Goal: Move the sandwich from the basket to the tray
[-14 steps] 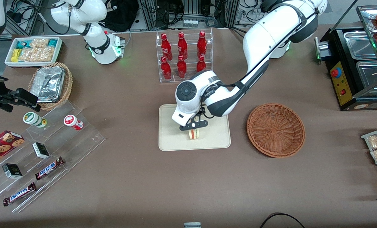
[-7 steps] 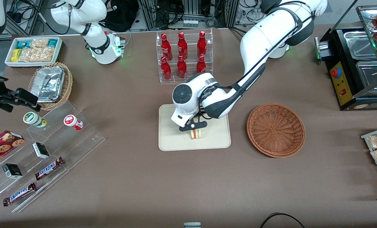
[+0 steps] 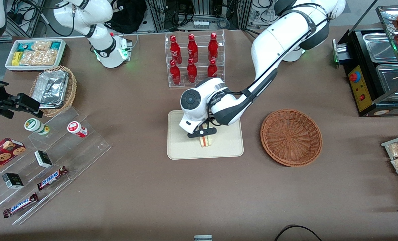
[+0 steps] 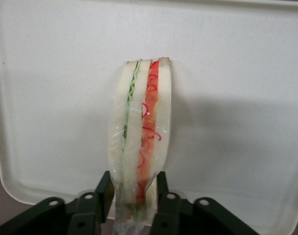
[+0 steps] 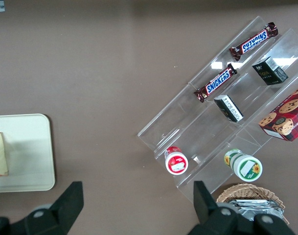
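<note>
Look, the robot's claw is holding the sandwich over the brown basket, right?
Not quite. The claw is releasing the sandwich, and over the cream tray, not the basket, which sits beside the tray with nothing in it. The front view shows this.

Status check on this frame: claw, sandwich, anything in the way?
Claw over the tray, opening around the sandwich. Sandwich upright above the tray; contact unclear. Basket empty. Nothing in the way.
</note>
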